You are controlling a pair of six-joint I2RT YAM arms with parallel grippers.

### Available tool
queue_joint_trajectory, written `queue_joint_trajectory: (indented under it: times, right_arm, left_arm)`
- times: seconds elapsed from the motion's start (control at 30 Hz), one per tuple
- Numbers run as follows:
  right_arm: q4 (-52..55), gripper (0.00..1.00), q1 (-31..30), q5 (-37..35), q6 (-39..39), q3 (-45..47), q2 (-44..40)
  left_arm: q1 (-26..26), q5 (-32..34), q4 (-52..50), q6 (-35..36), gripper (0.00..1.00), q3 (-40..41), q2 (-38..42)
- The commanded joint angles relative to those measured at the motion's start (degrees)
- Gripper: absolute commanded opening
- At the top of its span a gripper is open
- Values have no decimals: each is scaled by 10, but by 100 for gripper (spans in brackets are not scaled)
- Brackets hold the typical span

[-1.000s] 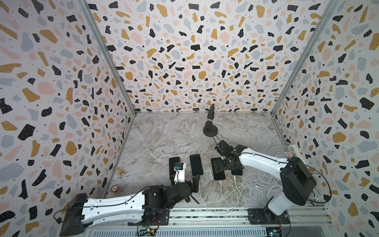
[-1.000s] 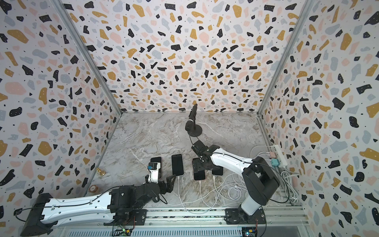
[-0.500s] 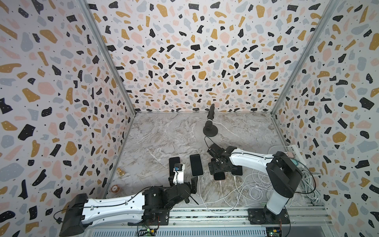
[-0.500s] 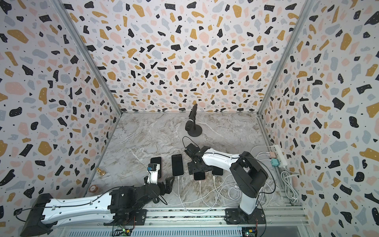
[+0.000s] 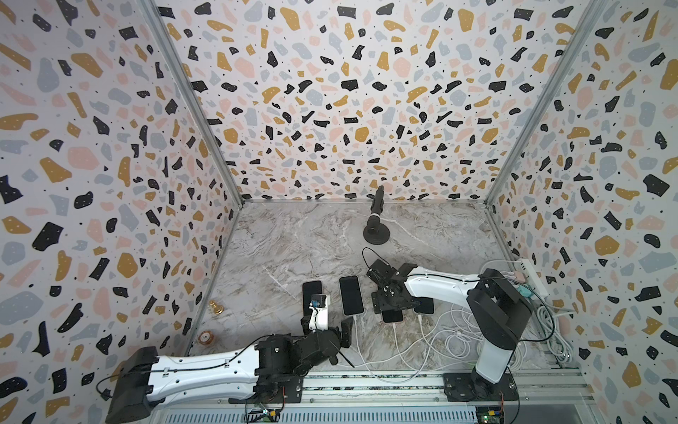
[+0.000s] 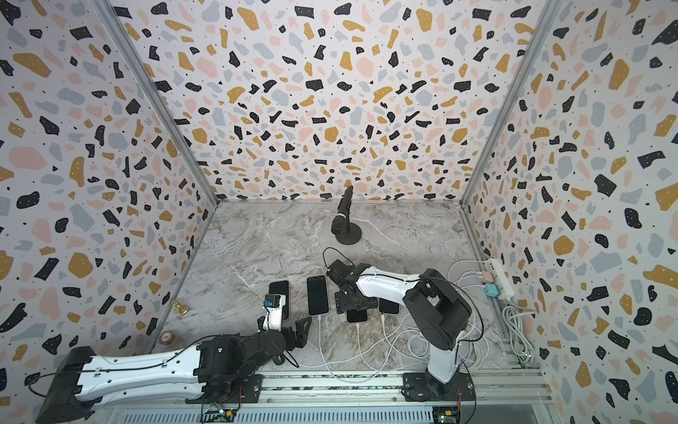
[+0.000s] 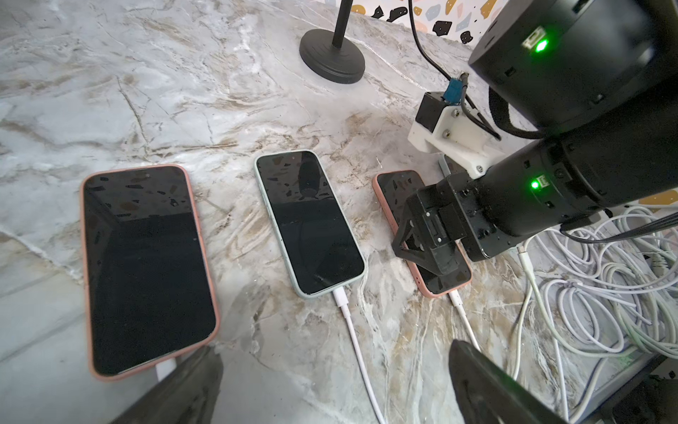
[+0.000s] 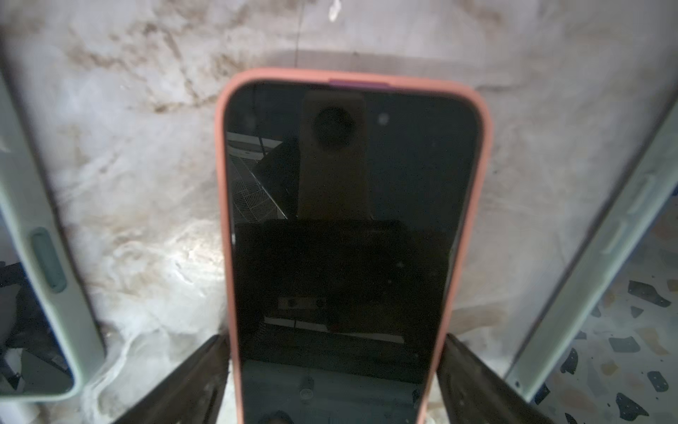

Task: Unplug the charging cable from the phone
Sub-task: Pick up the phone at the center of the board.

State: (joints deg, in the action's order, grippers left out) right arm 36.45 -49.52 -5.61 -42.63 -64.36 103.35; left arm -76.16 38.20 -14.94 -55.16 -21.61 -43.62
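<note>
A: On the marbled grey tabletop (image 5: 293,238)?
B: Right gripper (image 8: 334,341), low over the salmon-cased, black-screened phone (image 8: 348,220), jaws hugging both long edges. Clamped or merely touching, cannot tell.
A: Left gripper (image 7: 334,348)?
B: Hovers spread wide, empty.
A: White charging cable (image 7: 463,312)?
B: Sits plugged into that phone's near end.

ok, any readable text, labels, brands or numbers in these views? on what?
None legible.
Salmon-cased phone, pale green-cased phone: screens dark, no text.
Round disc near the side wall: markings too small to read.
Power strip: nothing readable at this size.
</note>
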Motion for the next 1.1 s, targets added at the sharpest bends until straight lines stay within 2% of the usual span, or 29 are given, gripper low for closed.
queue_joint_trajectory:
  times: [0.0, 0.17, 0.3, 0.4, 0.6, 0.7, 0.93, 1.07]
  right_arm:
    - [4, 84, -2, -8, -17, 7, 3]
    - [-11, 79, -2, -2, -22, 21, 7]
    - [-13, 67, -2, -6, -22, 24, 10]
    - [-13, 53, -2, -10, -18, 25, 5]
    - [-21, 15, -2, -7, -6, 30, -15]
    - [-29, 0, -2, -6, 1, 32, -27]
    - [-38, 0, -2, -10, 20, 33, -71]
    - [-60, 0, -2, -10, 32, 43, -116]
  left_arm:
    - [4, 3, 25, -4, 100, 8, -2]
    - [4, -5, 36, -6, 100, 13, -16]
    - [4, -15, 61, -10, 100, 20, -26]
    - [4, -21, 72, -14, 100, 21, -39]
    - [4, -28, 92, -13, 100, 21, -57]
    - [4, -31, 107, -11, 100, 24, -60]
    - [4, -45, 134, -5, 100, 19, -97]
    - [4, -61, 193, 2, 100, 22, -128]
